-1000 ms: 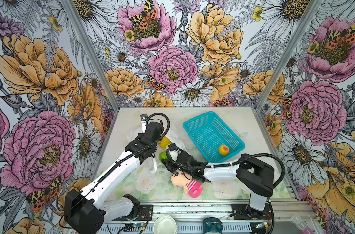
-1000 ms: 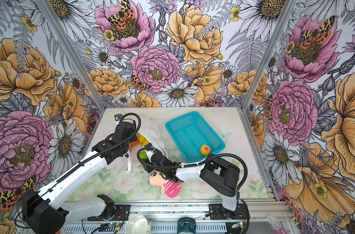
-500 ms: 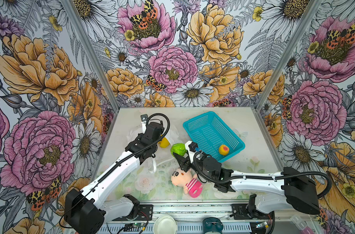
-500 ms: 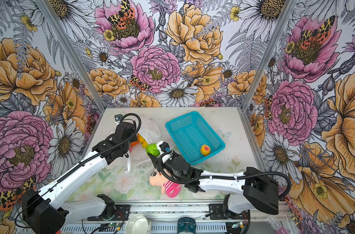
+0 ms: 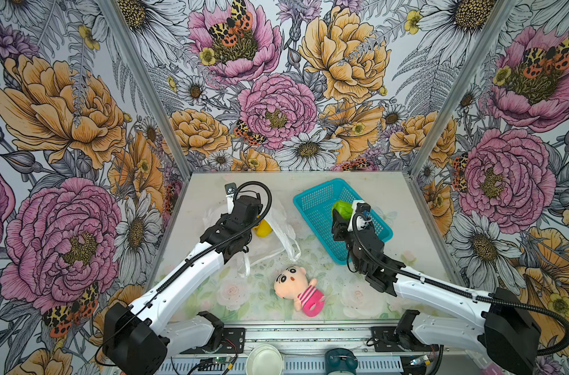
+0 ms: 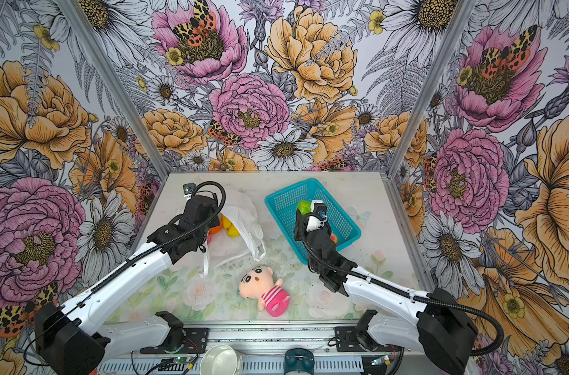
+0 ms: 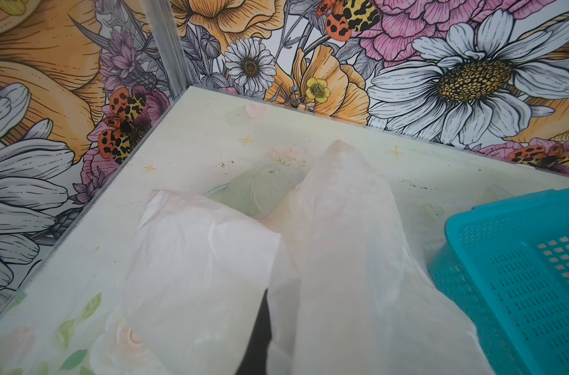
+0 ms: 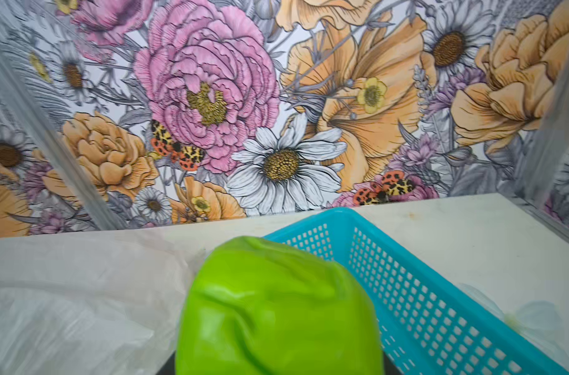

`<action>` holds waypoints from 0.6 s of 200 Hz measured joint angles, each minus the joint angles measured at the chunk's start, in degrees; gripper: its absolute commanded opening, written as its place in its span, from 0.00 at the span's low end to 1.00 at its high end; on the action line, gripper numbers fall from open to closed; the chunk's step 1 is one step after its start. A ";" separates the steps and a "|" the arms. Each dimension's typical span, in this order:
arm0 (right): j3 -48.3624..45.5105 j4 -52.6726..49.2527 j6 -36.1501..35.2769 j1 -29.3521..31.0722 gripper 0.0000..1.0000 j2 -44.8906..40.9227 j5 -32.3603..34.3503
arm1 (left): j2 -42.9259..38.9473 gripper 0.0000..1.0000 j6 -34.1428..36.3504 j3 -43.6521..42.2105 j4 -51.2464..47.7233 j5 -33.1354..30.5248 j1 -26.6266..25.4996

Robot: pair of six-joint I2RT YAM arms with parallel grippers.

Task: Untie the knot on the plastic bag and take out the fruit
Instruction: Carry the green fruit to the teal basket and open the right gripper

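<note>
**A:** Flowered walls are boxing in the pale printed tabletop (image 5: 416,233). Where are you hanging?

**B:** I'm holding the right gripper (image 5: 343,216) over the teal basket (image 5: 314,207). Its jaws are roughly half spread and clamped round the green toy fruit (image 8: 276,308).

**A:** And the other arm?

**B:** The left gripper (image 7: 260,331) is pinched fully closed on a fold of the plastic bag (image 5: 276,233), beside the basket. I'm seeing no knot, and the handle loops are lying loose. A yellow fruit (image 5: 264,229) and an orange fruit (image 6: 215,229) are showing at the bag's mouth.

**A:** How are you planning the release?

**B:** I'm thinking I should go low before opening. The fruit is glossy and rounded, so I'm judging it would bounce or roll over the mesh wall if dropped from height. I'd aim for the middle of the basket, open slowly, and lift straight out.
</note>
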 measured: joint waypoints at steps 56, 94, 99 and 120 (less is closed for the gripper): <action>0.00 -4.00 11.39 -12.37 0.19 12.83 -6.97 | -0.17 0.00 0.00 -0.09 0.00 0.02 0.00; -0.20 -4.26 14.75 -17.29 0.22 17.53 -11.72 | -0.17 0.00 0.00 -0.09 0.00 0.00 0.00; -0.20 -4.22 14.88 -17.73 0.22 18.10 -12.33 | -0.17 0.00 0.00 -0.09 0.00 0.02 0.00; -0.20 -3.82 15.76 -18.67 0.22 21.09 -14.05 | -0.11 0.00 0.00 -0.09 0.02 0.02 0.00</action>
